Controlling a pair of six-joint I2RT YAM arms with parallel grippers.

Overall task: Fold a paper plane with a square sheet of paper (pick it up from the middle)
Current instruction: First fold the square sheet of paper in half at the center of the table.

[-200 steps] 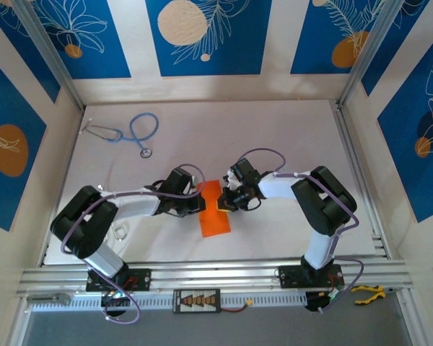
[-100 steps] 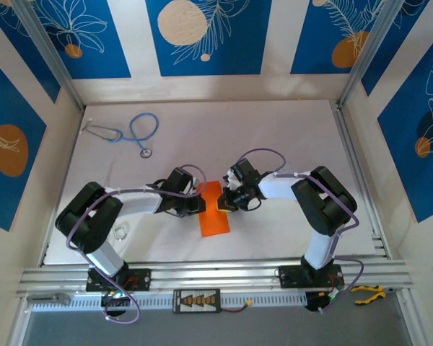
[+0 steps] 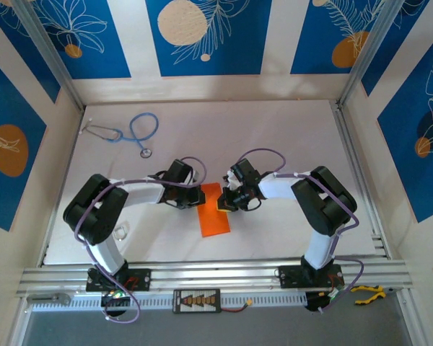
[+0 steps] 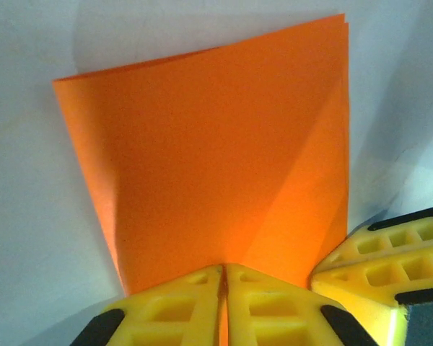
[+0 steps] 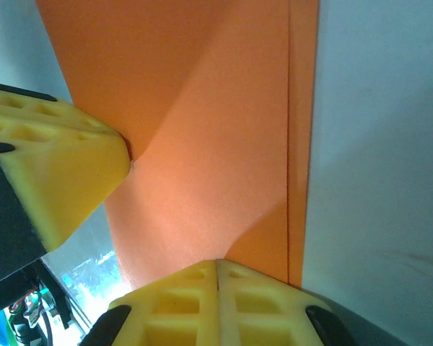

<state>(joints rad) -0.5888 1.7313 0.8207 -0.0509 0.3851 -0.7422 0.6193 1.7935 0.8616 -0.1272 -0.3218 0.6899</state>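
Item: square sheet of paper (image 3: 214, 215), bright orange, doubled over into a narrow oblong. It lies on the white worktop (image 3: 289, 144), centre and towards the near edge, between the two arms. In the right wrist view its layers sit slightly out of line along one long edge. A diagonal change of tone crosses the face in both wrist views; crease or shadow, I cannot tell which.

Left claw (image 4: 222, 280): yellow fingers pressed together, with a sliver of orange in the seam, at the sheet's edge. From above it sits at the sheet's far left corner.

Right claw (image 5: 218, 277): fingers pressed tight together at the opposite long edge. Whether paper lies between them I cannot tell.

The two claws stand near each other across the strip.

Far left of worktop: blue stethoscope (image 3: 135, 132), well apart from the sheet.
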